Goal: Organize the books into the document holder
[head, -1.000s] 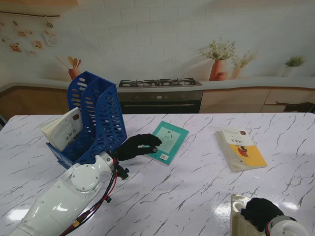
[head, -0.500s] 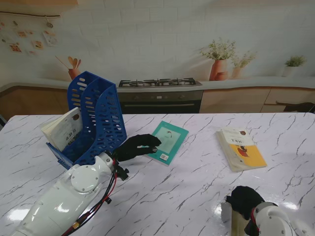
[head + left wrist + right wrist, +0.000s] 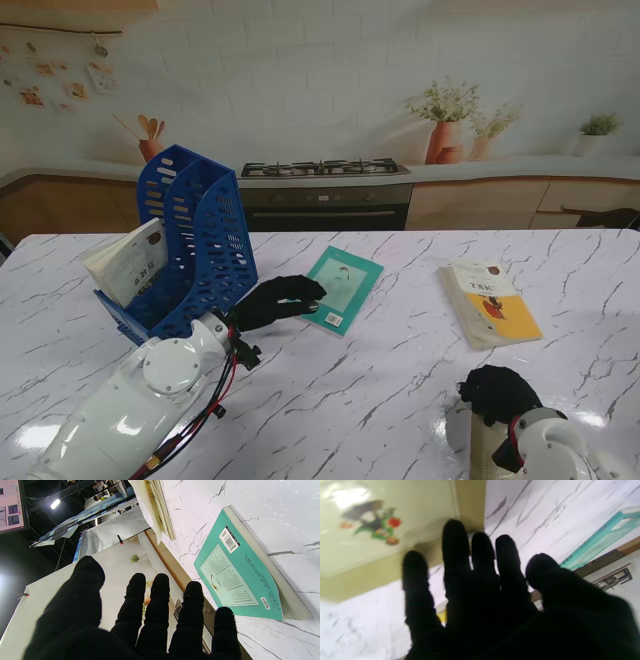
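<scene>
White marble counter [image 3: 400, 400] carried the teal book [image 3: 342, 289] at frame centre, its long axis running up-right, just clear of the spread, empty fingers [image 3: 310, 291] of the left hand [image 3: 275, 300], beside the blue document holder [image 3: 195, 240].

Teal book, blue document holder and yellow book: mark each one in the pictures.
teal book [image 3: 342, 286]: stand view, middle of its cover.
blue document holder [image 3: 212, 245]: stand view, perforated side wall facing the teal book.
yellow book [image 3: 491, 304]: stand view, middle of its cover.
</scene>
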{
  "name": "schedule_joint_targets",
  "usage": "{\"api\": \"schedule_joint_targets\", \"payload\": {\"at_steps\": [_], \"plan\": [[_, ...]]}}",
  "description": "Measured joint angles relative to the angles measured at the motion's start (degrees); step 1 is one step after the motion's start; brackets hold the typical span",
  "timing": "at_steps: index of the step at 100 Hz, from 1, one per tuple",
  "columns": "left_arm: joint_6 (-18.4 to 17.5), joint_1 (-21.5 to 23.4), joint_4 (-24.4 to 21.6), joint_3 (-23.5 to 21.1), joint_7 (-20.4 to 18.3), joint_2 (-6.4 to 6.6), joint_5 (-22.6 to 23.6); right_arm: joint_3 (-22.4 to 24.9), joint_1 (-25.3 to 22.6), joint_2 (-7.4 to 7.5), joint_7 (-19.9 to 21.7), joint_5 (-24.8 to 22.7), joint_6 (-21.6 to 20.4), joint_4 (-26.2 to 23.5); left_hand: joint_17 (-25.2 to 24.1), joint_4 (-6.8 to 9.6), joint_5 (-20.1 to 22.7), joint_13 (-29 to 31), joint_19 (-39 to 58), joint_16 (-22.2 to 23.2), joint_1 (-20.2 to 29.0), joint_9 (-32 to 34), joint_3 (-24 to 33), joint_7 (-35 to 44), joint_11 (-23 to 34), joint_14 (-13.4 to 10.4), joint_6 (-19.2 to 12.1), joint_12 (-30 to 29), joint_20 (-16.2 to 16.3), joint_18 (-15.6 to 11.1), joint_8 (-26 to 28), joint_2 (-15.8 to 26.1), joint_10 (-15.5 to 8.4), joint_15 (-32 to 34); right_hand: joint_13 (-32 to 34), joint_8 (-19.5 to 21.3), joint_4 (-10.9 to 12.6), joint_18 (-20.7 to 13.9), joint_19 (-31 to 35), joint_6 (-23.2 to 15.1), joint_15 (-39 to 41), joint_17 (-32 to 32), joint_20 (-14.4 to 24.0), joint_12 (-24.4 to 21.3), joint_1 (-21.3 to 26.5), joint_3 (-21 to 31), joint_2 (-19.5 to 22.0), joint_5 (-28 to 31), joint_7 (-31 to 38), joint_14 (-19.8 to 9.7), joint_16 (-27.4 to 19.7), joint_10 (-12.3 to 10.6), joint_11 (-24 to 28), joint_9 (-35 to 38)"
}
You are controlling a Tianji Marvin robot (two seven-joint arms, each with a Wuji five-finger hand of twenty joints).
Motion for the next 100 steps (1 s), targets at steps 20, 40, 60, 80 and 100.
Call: {"api": "schedule_joint_targets", "payload": {"at_steps": [20,40,60,80,100], "plan": [[-1.36,-1.3,1.83,1.33,-0.09,-0.11,-1.1,3.44,-7.5,-1.2,-3.71,-5.64,4.28,-7.62,0.0,0.0,0.0,0.01,0.0,0.01,0.0,0.0,0.0,0.01,0.01,0.0,0.0,0.01,0.02,0.01,0.0,0.01,0.0,0.07,-0.69,11.09,0.0,-3.59,2.22,-3.77,-0.95,0.85,4.4,5.67,-1.64,-6.75,0.04,0.09,2.28,-0.42,6.14,-0.1,2.43,-0.1],[-2.89,-3.0,4.0,2.61,-0.45,-0.42,-2.46,5.34,-11.8,-0.96,1.01,-7.6,11.44,-11.92,0.0,0.0,0.0,0.01,0.01,0.01,0.01,0.0,0.0,0.02,0.01,-0.01,0.0,0.01,0.03,0.02,0.0,0.17,0.0,0.07,-6.26,20.41,3.41,-3.59,-1.37,-3.5,-2.64,-5.49,5.0,7.84,-4.46,-20.58,7.32,-3.24,-11.58,-0.45,7.5,-0.02,1.73,-6.01],[-3.91,-4.44,5.45,3.59,-1.44,-0.58,-3.47,5.24,-14.01,-0.66,1.07,-8.1,15.32,-11.42,0.0,0.0,0.0,0.01,0.01,0.01,1.17,0.01,0.01,0.03,0.02,-0.02,0.0,0.01,0.03,0.03,0.0,0.23,0.0,0.07,-11.15,21.79,3.45,-3.66,-5.75,-3.02,-4.75,-13.33,3.64,8.51,2.31,-44.96,16.57,-10.73,-15.54,-0.52,7.48,-0.14,1.75,-11.72],[-5.5,-6.43,7.71,5.21,-2.34,-0.79,-4.76,5.51,-15.33,-0.62,0.64,-7.67,16.96,-11.34,0.0,0.0,0.01,0.01,0.01,0.01,1.17,0.01,0.01,0.03,0.02,-0.02,0.0,0.01,0.03,0.57,0.0,0.24,0.0,0.07,-13.67,23.2,3.45,-3.7,-9.19,-4.26,-1.92,-18.91,1.55,11.75,2.35,-46.49,18.19,-16.36,-16.23,-6.5,10.37,-3.56,4.98,-15.37],[-6.54,-7.68,9.15,6.16,-2.55,-1.22,-5.62,5.47,-15.16,-0.3,0.47,-3.7,20.37,-11.87,0.0,0.0,0.01,0.01,0.01,0.02,1.2,0.01,-0.27,0.03,0.02,-0.02,0.0,0.02,0.03,0.64,0.0,0.24,0.0,0.07,-15.57,23.37,3.45,-3.71,-10.58,-5.96,0.51,-20.04,0.29,13.93,1.6,-46.78,18.88,-16.84,-16.36,-8.61,12.76,-5.81,6.9,-16.46]]}}
